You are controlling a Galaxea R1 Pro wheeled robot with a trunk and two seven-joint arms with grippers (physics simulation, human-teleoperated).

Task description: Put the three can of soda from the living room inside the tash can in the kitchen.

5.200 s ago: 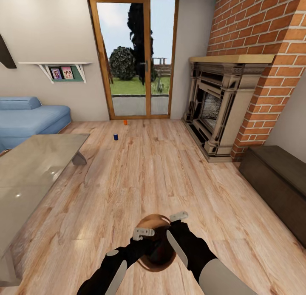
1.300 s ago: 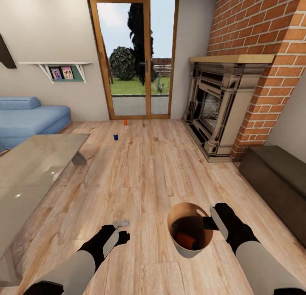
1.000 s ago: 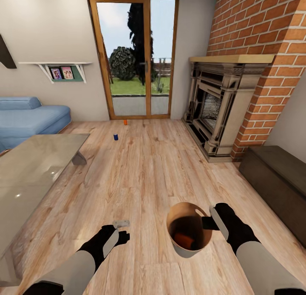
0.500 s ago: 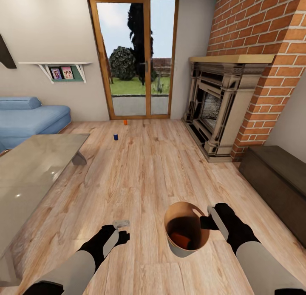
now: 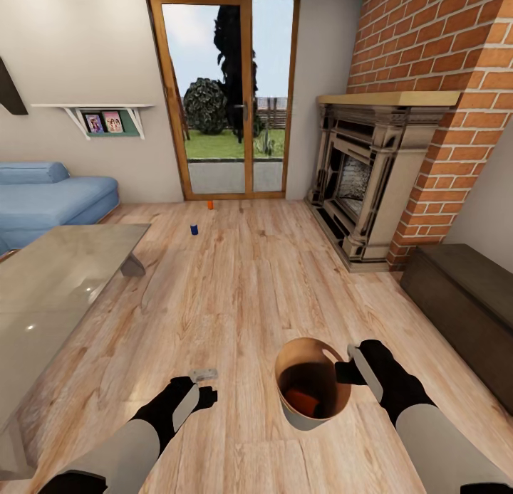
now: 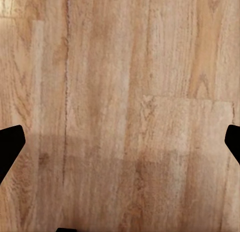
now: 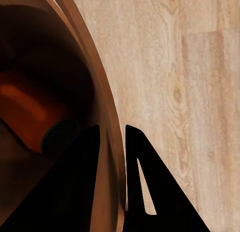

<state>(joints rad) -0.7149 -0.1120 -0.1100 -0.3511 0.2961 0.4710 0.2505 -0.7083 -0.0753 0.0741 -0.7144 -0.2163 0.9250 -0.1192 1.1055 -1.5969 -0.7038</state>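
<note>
The tash can (image 5: 305,349), grey outside and wood-toned inside, hangs low over the plank floor at the lower right. My right gripper (image 5: 345,371) is shut on its rim (image 7: 106,137), one finger inside and one outside. An orange can of soda (image 5: 303,402) lies in the bin, and it also shows in the right wrist view (image 7: 24,110). A dark blue can (image 5: 194,229) and a second orange can (image 5: 210,204) stand on the floor far ahead, near the glass doors. My left gripper (image 5: 206,384) is open and empty above bare floor, fingers (image 6: 10,148) spread wide.
A glass table (image 5: 57,280) fills the left side, with a blue sofa (image 5: 50,195) behind it. The stone fireplace (image 5: 370,181) and brick wall stand at the right, and a dark low cabinet (image 5: 463,302) is near my right arm. Open floor runs ahead.
Five seconds ago both grippers were together at the bin in front of me. The right arm has since carried it to the right and the left arm has drawn away; lately the bin edged slightly left.
</note>
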